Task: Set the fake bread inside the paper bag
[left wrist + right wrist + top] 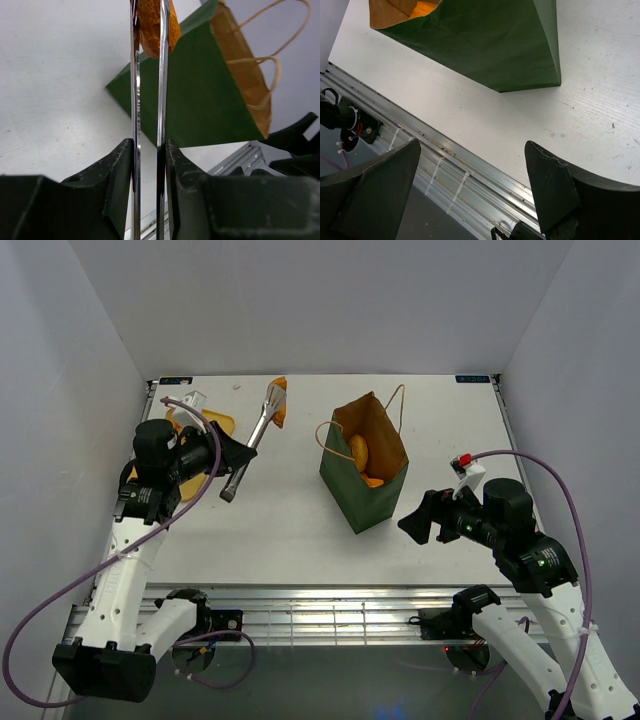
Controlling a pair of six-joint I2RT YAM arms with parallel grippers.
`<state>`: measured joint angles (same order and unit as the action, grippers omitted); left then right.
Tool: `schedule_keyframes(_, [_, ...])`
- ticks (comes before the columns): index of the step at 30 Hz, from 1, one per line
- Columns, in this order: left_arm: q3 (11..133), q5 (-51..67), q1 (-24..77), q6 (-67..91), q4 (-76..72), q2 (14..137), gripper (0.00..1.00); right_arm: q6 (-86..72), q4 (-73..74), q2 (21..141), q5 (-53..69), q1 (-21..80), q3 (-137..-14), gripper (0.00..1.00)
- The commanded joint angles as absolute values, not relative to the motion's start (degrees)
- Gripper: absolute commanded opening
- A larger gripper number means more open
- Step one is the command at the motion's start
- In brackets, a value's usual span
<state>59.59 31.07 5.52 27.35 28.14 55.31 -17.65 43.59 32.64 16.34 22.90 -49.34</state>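
Far left is the yellow tray, mostly hidden behind my arm, so I can't say what's on it. My left gripper is clamped tight on the handle end of the metal tongs. That squeezes the two blades nearly together so they pinch an orange bread piece at the far tip. The piece is up off the table, left of the paper bag and not over its mouth yet. I guess the tongs give me reach, plus a narrow tip for the opening. The bag stands in the middle with its mouth open and a couple of golden rolls already inside. My right gripper is spread wide with nothing in it. It hovers by the bag's near right corner without touching, probably parked there to steady the bag if it tips.
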Motion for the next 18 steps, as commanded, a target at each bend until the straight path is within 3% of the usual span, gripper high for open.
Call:
schedule_keyframes(1, [64.16,35.06,7.64,29.44,24.52,51.25,0.36,-19.25,43.59,32.17,14.33,23.03,-48.52,0.90])
schedule_keyframes(11, [60.92,44.28,8.96,40.59,11.18,47.46,0.39,-22.23,44.82,30.41,14.15,23.11,-48.25,0.90])
schedule_keyframes(18, [61.96,38.08,19.48,43.42,4.23,51.67,0.39,-22.85,45.35,29.88,13.89,23.03,-48.78,0.90])
